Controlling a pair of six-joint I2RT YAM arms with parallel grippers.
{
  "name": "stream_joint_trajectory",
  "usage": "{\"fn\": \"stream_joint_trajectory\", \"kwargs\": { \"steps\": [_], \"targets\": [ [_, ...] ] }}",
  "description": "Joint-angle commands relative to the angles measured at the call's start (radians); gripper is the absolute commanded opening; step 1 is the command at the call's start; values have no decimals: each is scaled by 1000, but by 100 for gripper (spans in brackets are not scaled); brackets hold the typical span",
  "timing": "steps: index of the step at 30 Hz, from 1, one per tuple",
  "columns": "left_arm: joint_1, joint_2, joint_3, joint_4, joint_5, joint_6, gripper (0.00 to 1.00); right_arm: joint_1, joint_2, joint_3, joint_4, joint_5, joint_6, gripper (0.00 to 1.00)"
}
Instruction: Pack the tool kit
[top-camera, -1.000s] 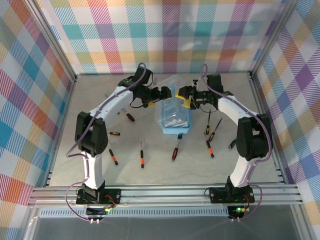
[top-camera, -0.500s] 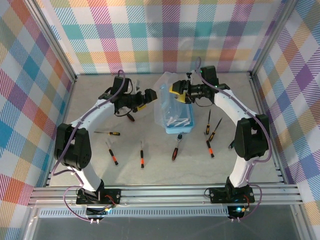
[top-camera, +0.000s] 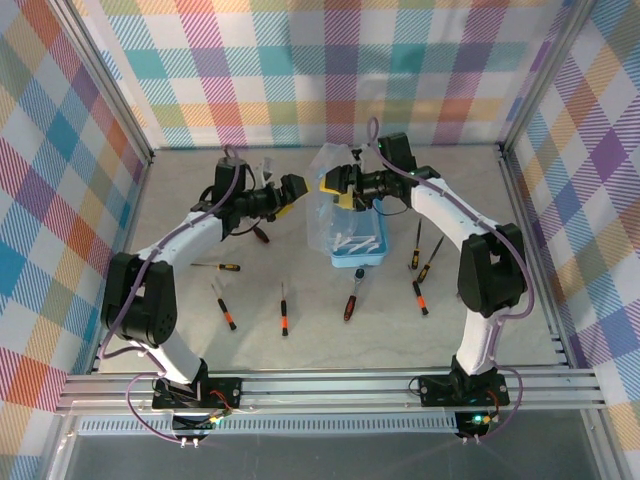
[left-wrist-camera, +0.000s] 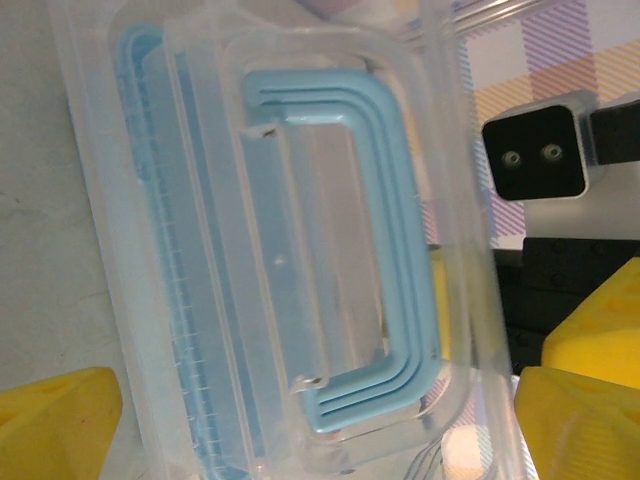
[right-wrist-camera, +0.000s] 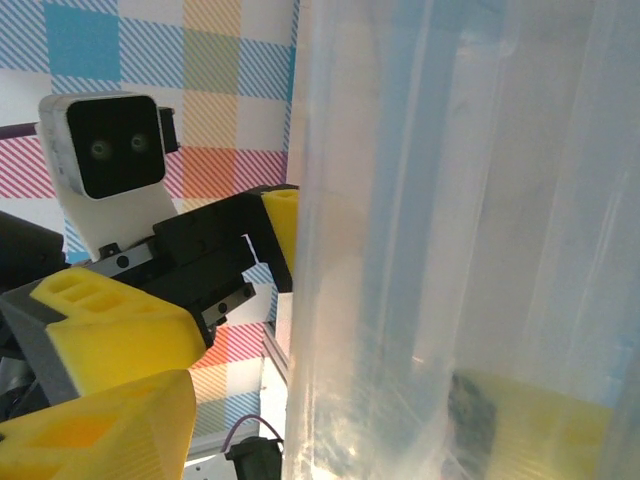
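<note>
The lid (top-camera: 322, 160) stands up along the left side of the box (top-camera: 358, 263) between the right gripper's (top-camera: 336, 188) jaws, clamped or not I cannot tell, so the spread left gripper (top-camera: 294, 190), off the box's far-left corner, is freer for the screwdrivers (top-camera: 284, 320) lying near-left of the box.

table (top-camera: 330, 352): grey | holds: blue box (top-camera: 358, 258) centre | screwdrivers (top-camera: 284, 322) scattered both sides, front

no readable text or labels anywhere (not even numbers).
</note>
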Motion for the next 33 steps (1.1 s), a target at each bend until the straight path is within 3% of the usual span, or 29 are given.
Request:
{"fn": "stream_joint_trajectory", "kwargs": {
  "steps": [1,4,9,12,19,26,30,33],
  "targets": [
    [18,-46,-2,-25,-9,31,100,38,-12,89,-56,48,-34,69],
    [24,-50,-9,-44,-22,42,100,68,5,140,-119,99,-58,69],
    [29,-41,-102,206,-5,-133,100,108,55,168,-77,149,25,70],
    [31,-52,-103,196,-19,-132,100,132,53,197,-85,187,32,69],
    [31,-47,-56,60,-22,-44,100,124,-10,207,-183,284,-45,69],
    [34,-33,69,-353,-202,183,100,-26,-204,65,-312,448,-201,69],
    [34,-13,77,-414,-254,226,100,-125,-237,-57,-373,583,-273,69],
    [34,28,65,-390,-188,223,100,-140,-214,-115,-385,648,-315,68]
  ]
}}
